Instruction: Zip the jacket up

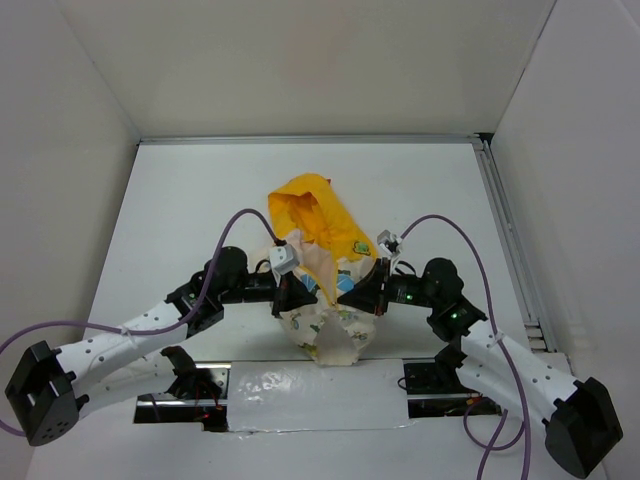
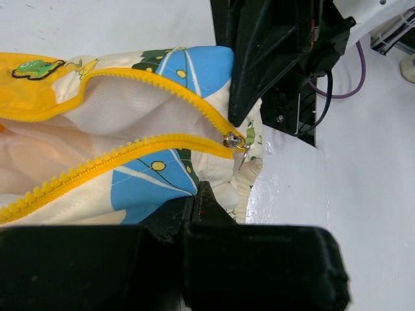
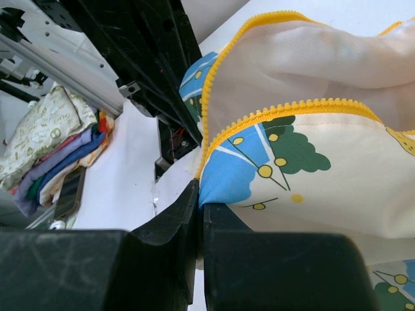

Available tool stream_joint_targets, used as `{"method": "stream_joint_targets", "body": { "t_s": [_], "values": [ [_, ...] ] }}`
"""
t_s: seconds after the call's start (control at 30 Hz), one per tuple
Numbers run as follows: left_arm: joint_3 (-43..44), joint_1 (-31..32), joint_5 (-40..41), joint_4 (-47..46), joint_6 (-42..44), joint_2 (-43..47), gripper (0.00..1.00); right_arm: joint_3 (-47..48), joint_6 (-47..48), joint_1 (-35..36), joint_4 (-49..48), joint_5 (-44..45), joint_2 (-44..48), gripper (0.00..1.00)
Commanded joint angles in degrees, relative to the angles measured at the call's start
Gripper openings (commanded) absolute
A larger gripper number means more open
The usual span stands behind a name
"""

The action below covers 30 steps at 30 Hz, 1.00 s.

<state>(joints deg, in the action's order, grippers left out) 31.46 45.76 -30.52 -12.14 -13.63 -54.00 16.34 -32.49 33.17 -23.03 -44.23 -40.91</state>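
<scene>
Two grippers are clamped on jacket, both at hem end. Jacket is laid mid-table, closer to near edge, w/ yellow hood pointed to far edge and hem toward arm bases. L gripper is seen narrow, pinched on fabric of one front panel just beside bottom of zip. R gripper is likewise narrow, nipped on blue-printed corner of other panel. No gap is visible betw. either pair of fingers.

Slider is sat at very bottom, next to hem. Both rows of zip teeth are met at slider, then spread apart in a V toward hood, so front is nearly all unzipped.

Step judged: start of zip, hem being held and bottom prob. already engaged; engagement can't be fully confirmed. Progress judged early.

Next move (judgement): one grip to be released and re-placed on slider pull tab, which is small, so fine aim is needed. Hem to be kept anchored by other gripper, panels kept flat and taut, slider drawn toward hood.
</scene>
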Motion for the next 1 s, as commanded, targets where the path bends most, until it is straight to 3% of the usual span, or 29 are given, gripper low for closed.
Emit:
{"method": "stream_joint_targets", "body": {
  "t_s": [0.0,0.97],
  "values": [
    [0.6,-0.1,1.5,-3.7,1.3,1.0,0.0,0.3,1.1,-0.1,-2.2,-1.1,2.3,0.0],
    [1.8,-0.1,1.4,-3.4,1.9,1.5,0.0,0.7,2.5,-0.1,-0.8,0.7,-0.7,0.0]
  ]
}}
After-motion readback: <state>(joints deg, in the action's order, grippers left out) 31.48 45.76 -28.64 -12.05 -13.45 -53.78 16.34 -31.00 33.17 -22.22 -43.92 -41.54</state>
